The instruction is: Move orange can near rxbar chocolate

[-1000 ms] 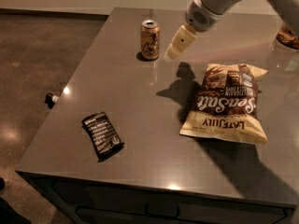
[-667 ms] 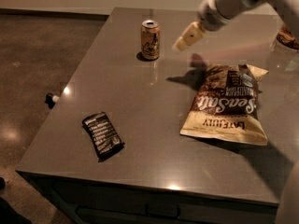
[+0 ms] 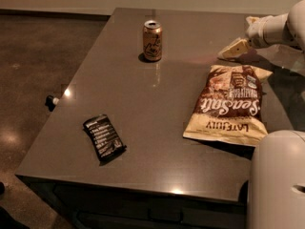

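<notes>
tool (image 3: 234,49) far right, grip unclear | metal orange can (image 3: 152,40) upright | flat black rxbar chocolate (image 3: 104,138)

Glossy table (image 3: 143,109), metal orange can (image 3: 152,41) — plastic gripper (image 3: 227,53) far right

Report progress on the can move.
Nothing done: the orange can stands upright at the far side, apart from the rxbar chocolate at front left. In hand: the gripper hovers right of the can, clear of it. Left: grasp, carry, place by the bar.

Office-like break area, likely — grey table (image 3: 143,128), polished concrete floor (image 3: 33,56), chip bag (image 3: 228,104); gripper (image 3: 233,49) over table's far right.
</notes>
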Controlling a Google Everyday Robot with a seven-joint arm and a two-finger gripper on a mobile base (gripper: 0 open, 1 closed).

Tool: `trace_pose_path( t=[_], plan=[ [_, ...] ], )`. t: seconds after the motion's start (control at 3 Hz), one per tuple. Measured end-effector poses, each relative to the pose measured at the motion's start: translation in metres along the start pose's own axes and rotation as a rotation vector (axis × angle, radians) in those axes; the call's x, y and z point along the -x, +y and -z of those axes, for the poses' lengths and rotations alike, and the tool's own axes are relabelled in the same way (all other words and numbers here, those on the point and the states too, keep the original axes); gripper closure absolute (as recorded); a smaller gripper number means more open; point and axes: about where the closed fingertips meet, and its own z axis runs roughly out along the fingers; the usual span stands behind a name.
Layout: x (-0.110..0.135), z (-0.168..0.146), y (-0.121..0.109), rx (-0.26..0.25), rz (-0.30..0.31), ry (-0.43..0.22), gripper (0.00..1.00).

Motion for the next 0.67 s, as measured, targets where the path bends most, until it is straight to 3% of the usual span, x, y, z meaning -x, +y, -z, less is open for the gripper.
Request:
trace_pose_path(
  t=[0.33,0.67],
  plan=[
    [0.000,0.000,0.000,0.000,0.000,0.000,0.00],
    [0.016,0.013,-0.003,-0.011,-0.007,-0.044,0.00]
  ],
)
